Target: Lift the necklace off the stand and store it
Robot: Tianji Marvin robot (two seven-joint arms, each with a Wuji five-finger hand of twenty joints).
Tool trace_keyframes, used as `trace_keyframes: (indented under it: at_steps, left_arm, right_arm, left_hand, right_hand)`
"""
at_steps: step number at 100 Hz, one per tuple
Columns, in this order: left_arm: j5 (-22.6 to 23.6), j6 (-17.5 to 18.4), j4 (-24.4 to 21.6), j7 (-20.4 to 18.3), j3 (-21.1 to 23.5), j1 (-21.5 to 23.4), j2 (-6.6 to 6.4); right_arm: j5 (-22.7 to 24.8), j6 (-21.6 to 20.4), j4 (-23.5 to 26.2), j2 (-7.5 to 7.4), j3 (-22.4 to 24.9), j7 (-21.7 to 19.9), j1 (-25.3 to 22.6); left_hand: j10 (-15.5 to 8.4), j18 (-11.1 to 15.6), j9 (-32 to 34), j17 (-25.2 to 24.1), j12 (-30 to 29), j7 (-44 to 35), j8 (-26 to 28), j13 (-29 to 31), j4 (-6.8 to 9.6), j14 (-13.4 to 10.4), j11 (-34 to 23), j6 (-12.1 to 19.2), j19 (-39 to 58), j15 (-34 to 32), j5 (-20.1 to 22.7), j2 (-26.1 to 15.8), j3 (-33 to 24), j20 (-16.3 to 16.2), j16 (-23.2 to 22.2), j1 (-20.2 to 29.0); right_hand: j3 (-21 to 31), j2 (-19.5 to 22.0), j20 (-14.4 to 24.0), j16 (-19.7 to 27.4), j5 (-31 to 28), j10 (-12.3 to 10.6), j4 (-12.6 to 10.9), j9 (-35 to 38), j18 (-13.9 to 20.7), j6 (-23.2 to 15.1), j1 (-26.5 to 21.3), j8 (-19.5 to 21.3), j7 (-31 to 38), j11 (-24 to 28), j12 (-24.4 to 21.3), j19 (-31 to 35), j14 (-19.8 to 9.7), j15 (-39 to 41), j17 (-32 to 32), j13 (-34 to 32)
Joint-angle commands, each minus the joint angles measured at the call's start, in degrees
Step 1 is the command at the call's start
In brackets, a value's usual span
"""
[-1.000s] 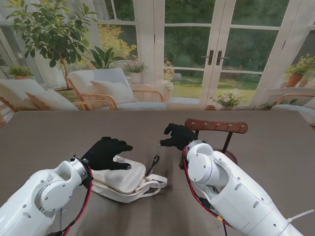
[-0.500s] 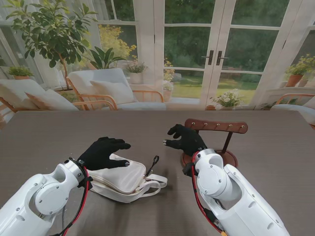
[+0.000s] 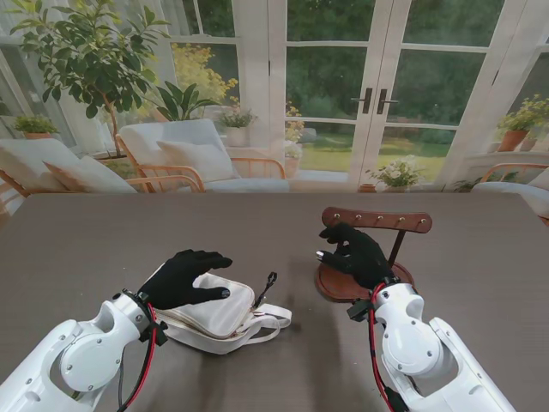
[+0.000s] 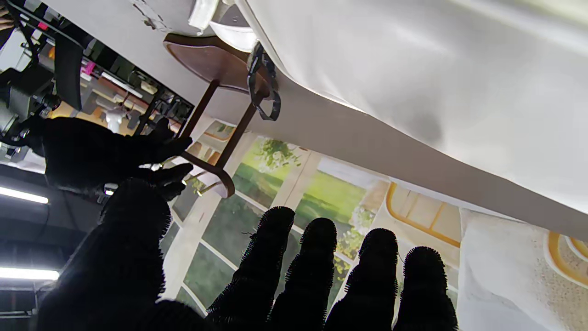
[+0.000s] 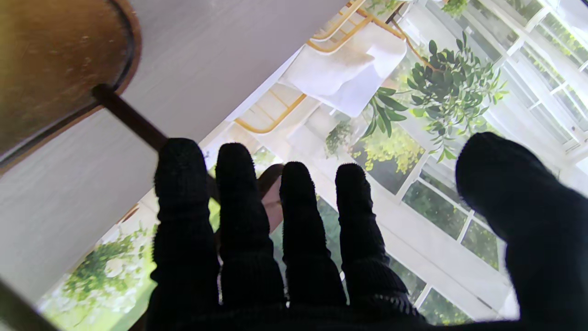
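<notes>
The wooden necklace stand [image 3: 377, 221] is a bar with small pegs on two posts above a round base [image 3: 336, 286], right of the table's middle. No necklace can be made out on it or in either hand. My right hand [image 3: 356, 254], in a black glove, hovers over the base just in front of the bar, fingers apart [image 5: 294, 220] and thumb spread wide. My left hand [image 3: 190, 275] hovers over a white zip pouch [image 3: 225, 316], fingers spread [image 4: 321, 271]. The left wrist view shows the stand [image 4: 209, 62] and my right hand [image 4: 101, 151] beside its bar.
A black zipper pull [image 3: 269, 281] and a strap loop [image 3: 273, 319] stick out of the pouch toward the stand. The grey table [image 3: 103, 232] runs wide on both sides. Chairs, plants and glass doors lie beyond its far edge.
My right hand has moved right and nearer to me, from the table's middle to over the stand's base. The left hand has stayed above the pouch, shifting slightly.
</notes>
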State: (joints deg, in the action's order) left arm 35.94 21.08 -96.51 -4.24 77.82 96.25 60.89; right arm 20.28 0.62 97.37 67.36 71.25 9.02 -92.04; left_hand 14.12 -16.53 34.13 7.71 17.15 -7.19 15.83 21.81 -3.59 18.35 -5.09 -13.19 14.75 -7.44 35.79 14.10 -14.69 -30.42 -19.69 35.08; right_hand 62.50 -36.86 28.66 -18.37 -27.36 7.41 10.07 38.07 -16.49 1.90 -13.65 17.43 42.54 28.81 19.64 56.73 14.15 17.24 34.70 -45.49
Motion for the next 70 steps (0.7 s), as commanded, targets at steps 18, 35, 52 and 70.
trace_keyframes:
  at_steps: [18,35,52,70]
  left_arm:
    - [-3.62,0.41,-0.91,-0.72,-0.54,1.69,0.77]
    - [-5.02,1.17,-0.48,0.98,-0.82,2.5,1.2]
    - [-6.23,1.14,0.12,2.29,-1.02,2.91,1.58]
    - [-6.68,0.89,0.16,2.68,-1.05,3.24,1.71]
  right_arm:
    - [-0.83,-3.96,-0.51,-0.78,3.97,-0.66,-4.25]
    - [-1.28,-6.87,-1.44,-1.39,5.61,-3.18,-4.75]
    - [-2.09,-7.62,-2.47,-1.5,6.05,-3.98,-4.71]
    - [-2.69,-7.48,-2.96,-1.45,6.01,-4.09,-4.72]
  left_hand:
    - [0.06,0.46,-1.39,-1.45,-0.62,1.06,0.07,-2.27,-0.1,0.02,0.84,-0.68,-3.1,1.7,-1.34,0.88,-0.77,-0.75,1.11,1.45]
    - [0.15,0.46,-1.35,-1.41,-0.65,1.07,0.07,-2.33,-0.07,0.09,0.82,-0.83,-3.41,1.79,-1.38,1.22,-0.85,-0.78,1.21,1.75]
    - [0.17,0.46,-1.32,-1.55,-0.68,1.18,0.02,-2.41,-0.08,0.05,0.81,-0.92,-3.62,1.84,-1.61,1.39,-0.98,-0.87,1.27,1.91]
    - [0.2,0.57,-1.42,-1.75,-0.71,1.11,0.04,-2.56,-0.11,0.13,0.86,-0.95,-3.73,1.94,-1.38,1.37,-1.14,-1.01,1.31,1.99]
  right_hand:
    - [-5.77,1.38,-0.58,-0.27,-1.44,-2.93,-1.9,1.15,-1.1,-2.08,-1.54,1.02,-1.42,-1.98,0.43,-0.58,-0.09,-1.43,-11.99,1.39]
    - [-6.34,1.26,-0.47,-0.19,-0.79,-3.61,-1.97,0.15,-0.98,-2.64,-1.57,1.18,-1.98,-2.54,0.53,-1.86,-0.56,-2.15,-12.95,2.47]
    - [-6.41,1.21,-0.13,-0.24,-0.57,-3.42,-2.07,-0.32,-1.0,-2.68,-1.77,1.46,-2.24,-2.69,0.7,-2.8,-0.66,-2.42,-13.28,2.88]
    - [-6.28,1.16,0.34,-0.34,-0.65,-3.36,-2.08,-0.42,-1.01,-2.59,-1.91,1.74,-2.29,-2.64,0.84,-3.33,-0.59,-2.44,-13.27,2.88]
